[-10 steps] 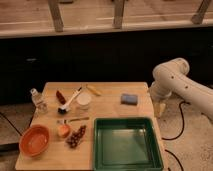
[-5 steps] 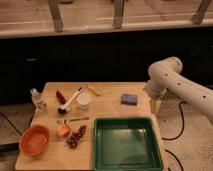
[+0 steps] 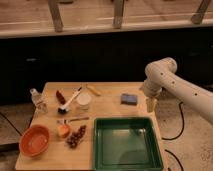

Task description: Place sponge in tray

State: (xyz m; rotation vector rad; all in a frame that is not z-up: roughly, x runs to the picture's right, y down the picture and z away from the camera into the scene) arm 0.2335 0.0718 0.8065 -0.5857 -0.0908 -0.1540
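Observation:
The blue-grey sponge [image 3: 129, 99] lies flat on the wooden table, toward the back right. The dark-green tray [image 3: 127, 143] sits at the table's front right, empty. My gripper [image 3: 150, 105] hangs from the white arm at the table's right edge, just right of the sponge and a little behind the tray's far right corner. It points down and holds nothing.
A white cup [image 3: 83, 101], a white-handled dish brush [image 3: 69, 101] and a yellow item [image 3: 93, 90] lie at the back centre. A clear bottle [image 3: 36, 99] stands at the left. An orange bowl [image 3: 35, 140], a small orange fruit [image 3: 63, 131] and grapes [image 3: 76, 138] sit front left.
The arm has swung left and lowered, bringing my gripper from off the right side to the table's right edge beside the sponge. The objects have not moved.

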